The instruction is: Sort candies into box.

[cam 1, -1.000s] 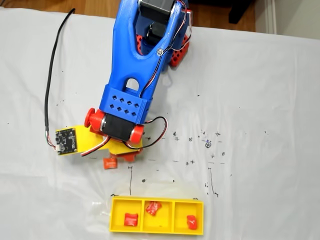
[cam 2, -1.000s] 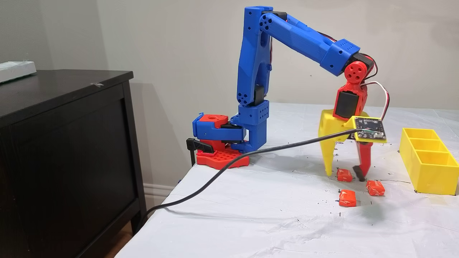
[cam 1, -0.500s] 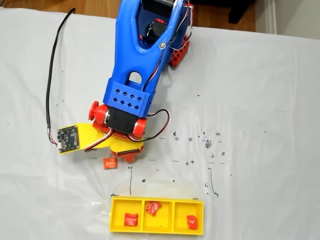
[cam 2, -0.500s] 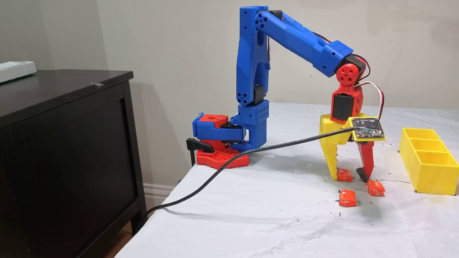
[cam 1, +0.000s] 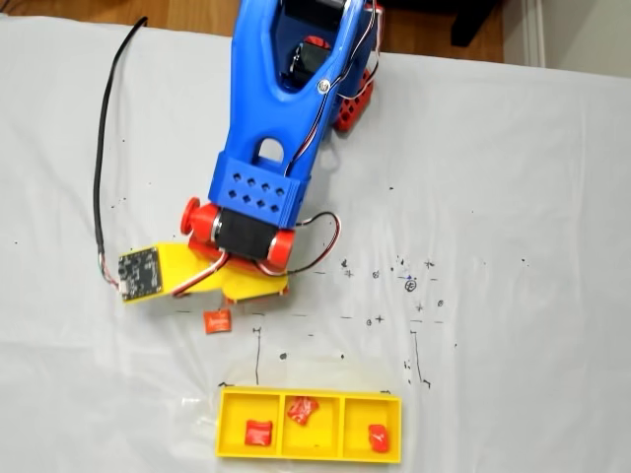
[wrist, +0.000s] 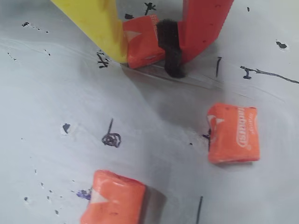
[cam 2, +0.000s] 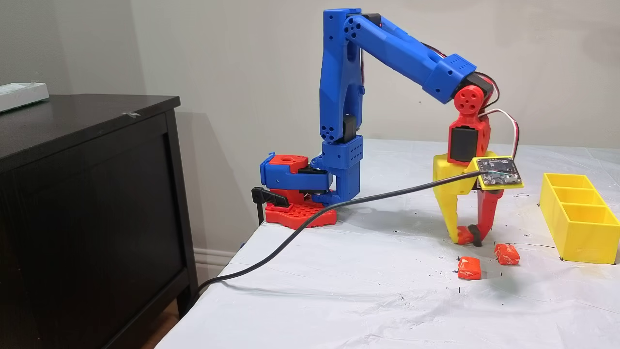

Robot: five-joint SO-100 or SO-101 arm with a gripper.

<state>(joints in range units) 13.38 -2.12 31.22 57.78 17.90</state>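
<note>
Desk (cam 1: 513, 197): white cover with pen marks; it carries everything here.
Arm (cam 2: 387, 46): blue links bent over from the base at the desk's far edge, as the overhead fixed view shows it, wrist pointing straight down so the fingers meet the surface squarely.
Box (cam 1: 310, 426): yellow tray at the near edge, one red candy in each of its three compartments.
Hand (wrist: 142, 58): nearly shut, yellow and red fingers pinching an orange candy (wrist: 144, 41) that sits on the desk, not lifted.
Loose candies: two orange ones (wrist: 232, 133) (wrist: 113, 198) lie apart, just beside the hand.
Change: half a second ago the fingers stood wider, straddling the candy; now they press it.
</note>
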